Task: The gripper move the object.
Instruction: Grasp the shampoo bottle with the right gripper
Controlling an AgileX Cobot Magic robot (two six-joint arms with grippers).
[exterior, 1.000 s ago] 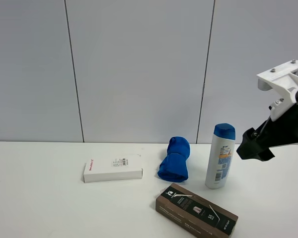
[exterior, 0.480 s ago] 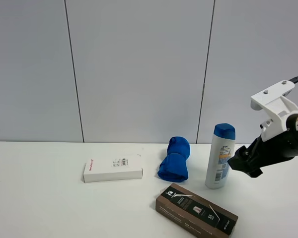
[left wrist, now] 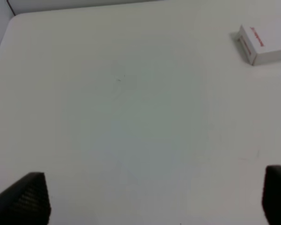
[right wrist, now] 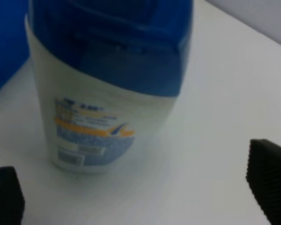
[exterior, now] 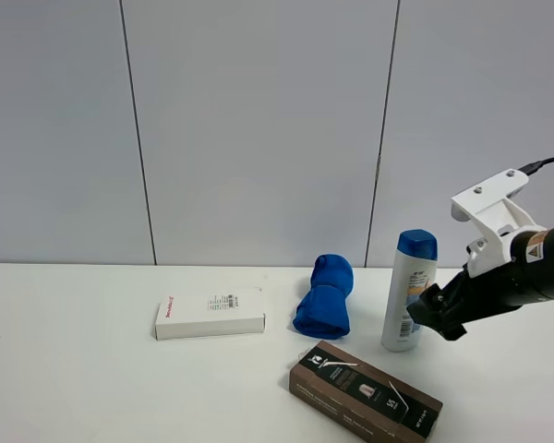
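Note:
The white shampoo bottle [exterior: 409,293] with a blue cap stands upright on the white table, right of the middle. It fills the right wrist view [right wrist: 107,93], with its label facing the camera. My right gripper [exterior: 428,310] is open, its dark jaws just right of the bottle at the height of its lower body, and its fingertips [right wrist: 270,180] are spread wide to either side of the bottle. My left gripper [left wrist: 154,197] is open over bare table and does not show in the exterior view.
A blue rolled cloth [exterior: 324,297] lies just left of the bottle. A dark brown box [exterior: 365,391] lies in front of it. A flat white box [exterior: 210,313] lies further left, also in the left wrist view [left wrist: 264,43].
My right gripper has come down and moved left, from just right of the bottle to right beside it. The bottle and the other things have not moved.

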